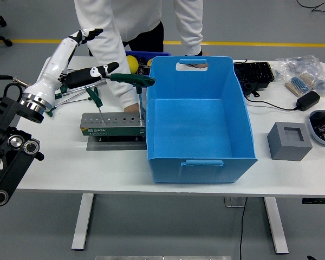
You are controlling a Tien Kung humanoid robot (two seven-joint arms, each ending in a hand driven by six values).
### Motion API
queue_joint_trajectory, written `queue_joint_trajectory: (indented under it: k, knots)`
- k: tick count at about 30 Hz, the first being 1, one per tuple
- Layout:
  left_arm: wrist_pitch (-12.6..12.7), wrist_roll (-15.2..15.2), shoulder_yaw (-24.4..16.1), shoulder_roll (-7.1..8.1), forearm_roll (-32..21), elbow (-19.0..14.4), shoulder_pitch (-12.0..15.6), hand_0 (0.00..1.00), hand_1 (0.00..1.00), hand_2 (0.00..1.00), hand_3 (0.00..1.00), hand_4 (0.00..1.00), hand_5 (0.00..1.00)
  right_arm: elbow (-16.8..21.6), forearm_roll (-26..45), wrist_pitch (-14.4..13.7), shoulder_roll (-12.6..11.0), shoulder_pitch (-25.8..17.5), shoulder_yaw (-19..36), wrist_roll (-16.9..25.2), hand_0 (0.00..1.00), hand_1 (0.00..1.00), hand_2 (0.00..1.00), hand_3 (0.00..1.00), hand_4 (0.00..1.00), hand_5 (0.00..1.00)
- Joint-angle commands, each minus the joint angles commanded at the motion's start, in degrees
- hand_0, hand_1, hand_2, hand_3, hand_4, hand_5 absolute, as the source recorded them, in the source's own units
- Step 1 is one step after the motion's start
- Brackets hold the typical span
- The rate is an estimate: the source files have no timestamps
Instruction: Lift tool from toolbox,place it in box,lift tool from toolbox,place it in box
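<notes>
Stood upright in the grey metal tool rack (111, 124) beside the big blue plastic box (200, 116): green T-handle wrench (134, 80), shaft vertical, crossbar running left-right, left hand (84, 69) spread above, empty.

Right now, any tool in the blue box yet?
No. The blue box shows only its bare floor, and a green-handled T-wrench stands in the tool holder beside it.

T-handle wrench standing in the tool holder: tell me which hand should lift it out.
Left. The left hand hangs open above the table just left of the T-handle wrench in the tool holder. The right arm is out of view.
</notes>
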Motion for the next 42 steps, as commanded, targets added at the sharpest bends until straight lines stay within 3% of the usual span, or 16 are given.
queue_joint_trajectory:
  k: [6, 9, 17, 18, 21, 23, 24, 29, 30, 35, 36, 42]
  knots:
    - [-2.6, 2.6, 7.2, 0.27, 14.5, 3.6, -6.2, 0.947, 0.937, 0.96, 0.914, 0.998, 0.499, 0.0, -0.6, 0.0, 0.0, 0.0, 0.3, -0.2, 0.704, 0.695, 0.738, 0.599, 0.831, 0.72]
    - [-3.4, 3.9, 9.8, -0.31, 18.1, 5.9, -8.4, 0.947, 0.937, 0.96, 0.914, 0.998, 0.499, 0.0, -0.7, 0.0, 0.0, -0.1, 0.4, -0.2, 0.704, 0.695, 0.738, 0.599, 0.831, 0.72]
    - [-5.3, 6.3, 15.2, -1.43, 19.8, 12.5, -13.1, 0.941, 0.931, 0.952, 0.912, 0.998, 0.492, 0.0, -1.1, 0.0, 0.0, -0.1, 0.6, -0.3, 0.709, 0.695, 0.736, 0.599, 0.831, 0.72]
    - [-5.4, 6.6, 15.5, -1.5, 19.8, 13.0, -13.5, 0.849, 0.842, 0.858, 0.838, 0.998, 0.517, 0.0, -1.2, 0.0, 0.0, 0.0, 0.7, -0.4, 0.705, 0.694, 0.736, 0.599, 0.831, 0.72]
    - [-5.4, 7.4, 16.9, -2.0, 19.6, 14.9, -14.8, 0.849, 0.842, 0.858, 0.838, 0.998, 0.517, 0.0, -1.2, 0.0, 0.0, 0.0, 0.7, -0.4, 0.705, 0.694, 0.736, 0.599, 0.831, 0.72]
    - [-4.9, 7.7, 17.8, -2.43, 19.5, 16.1, -15.5, 0.849, 0.842, 0.858, 0.838, 0.998, 0.517, 0.0, -1.3, 0.0, 0.0, -0.1, 0.8, -0.4, 0.705, 0.694, 0.736, 0.599, 0.831, 0.72]
    - [-4.6, 7.7, 18.0, -2.58, 19.5, 16.6, -15.7, 0.767, 0.737, 0.744, 0.755, 0.998, 0.547, 0.0, -1.4, 0.0, 0.0, -0.1, 0.8, -0.4, 0.706, 0.695, 0.736, 0.599, 0.831, 0.72]
    - [-3.5, 8.0, 20.1, -3.19, 19.7, 19.1, -17.2, 0.767, 0.737, 0.744, 0.755, 0.998, 0.547, 0.1, -1.9, 0.0, 0.0, -0.2, 1.1, -0.6, 0.706, 0.695, 0.736, 0.599, 0.831, 0.72]
    - [-3.4, 8.1, 20.4, -3.27, 19.8, 19.5, -17.4, 0.651, 0.634, 0.631, 0.669, 0.998, 0.577, 0.1, -2.0, 0.0, 0.0, -0.3, 1.1, -0.6, 0.712, 0.695, 0.736, 0.599, 0.832, 0.721]
    - [-2.8, 8.6, 22.3, -3.55, 20.0, 21.0, -18.3, 0.651, 0.634, 0.631, 0.669, 0.998, 0.577, 0.1, -2.1, 0.0, 0.0, -0.4, 1.2, -0.6, 0.712, 0.695, 0.736, 0.599, 0.832, 0.721]
    - [-2.5, 8.7, 22.8, -3.57, 20.0, 21.3, -18.4, 0.55, 0.486, 0.493, 0.562, 0.998, 0.613, 0.1, -2.1, 0.0, 0.0, -0.4, 1.2, -0.6, 0.712, 0.694, 0.736, 0.599, 0.832, 0.721]
    - [-0.5, 8.8, 24.5, -3.72, 20.4, 22.8, -19.0, 0.55, 0.486, 0.493, 0.562, 0.998, 0.613, 0.1, -2.2, 0.0, 0.1, -0.5, 1.3, -0.7, 0.712, 0.694, 0.736, 0.599, 0.832, 0.721]
